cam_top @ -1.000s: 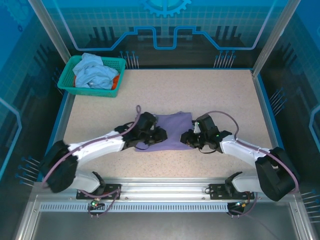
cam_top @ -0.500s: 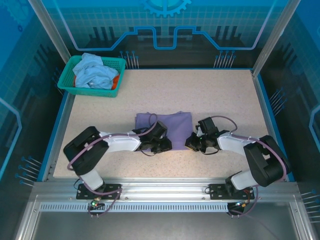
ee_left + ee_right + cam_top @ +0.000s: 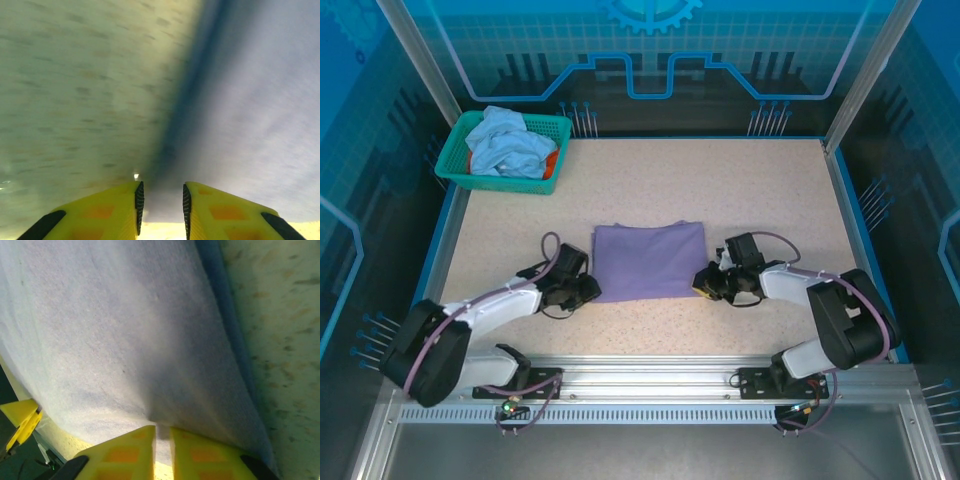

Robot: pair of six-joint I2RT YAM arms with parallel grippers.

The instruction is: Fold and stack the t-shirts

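The left claw [image 3: 161, 202] is holding its two yellow, ridged fingers [image 3: 115, 215] a little apart with nothing between them, right at the left edge of the purple t-shirt [image 3: 648, 260]. The right claw [image 3: 163, 437] is holding its fingers slightly apart over the soft, fuzzy cloth at the shirt's right edge, and the cloth is lying flat there. The shirt is lying flat as a smooth folded rectangle on the speckled table [image 3: 740, 190], between both claws, its long side running left to right.
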